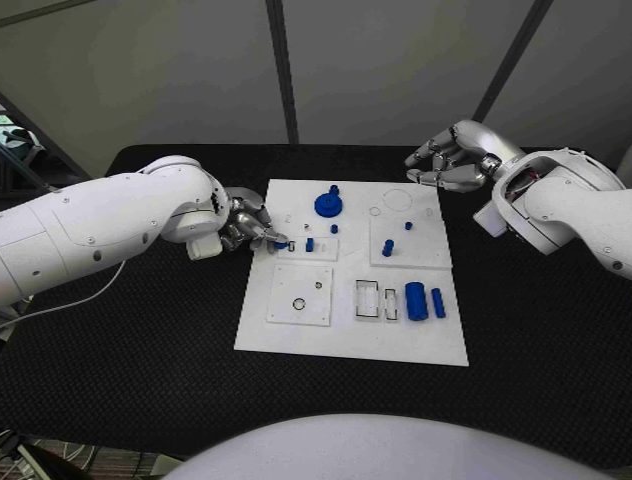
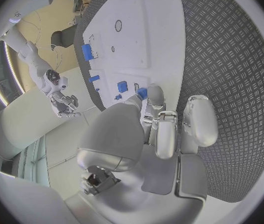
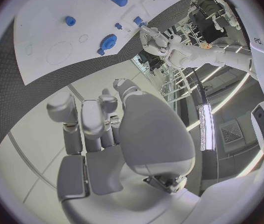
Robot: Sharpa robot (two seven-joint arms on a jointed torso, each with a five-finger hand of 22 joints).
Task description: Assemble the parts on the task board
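The white task board [image 1: 348, 335] lies mid-table. My left hand [image 1: 248, 228] sits at its left edge, pinching a small blue peg [image 1: 280, 243] between thumb and fingertip; the left wrist view shows that peg [image 2: 142, 93] at the fingers [image 2: 154, 95] over the board [image 2: 163, 35]. My right hand [image 1: 453, 160] hovers off the board's far right corner with its fingers curled in on nothing, as the right wrist view [image 3: 107, 129] also shows. A blue gear-like piece [image 1: 328, 205] stands at the far side. Two blue cylinders [image 1: 416, 301] lie at the near right.
Several small blue pegs [image 1: 388, 247] stand in the board's middle plates. A square plate with a round hole [image 1: 300, 294] and two rectangular slots [image 1: 367, 299] occupy the near half. The black mat [image 1: 143, 350] surrounds the board.
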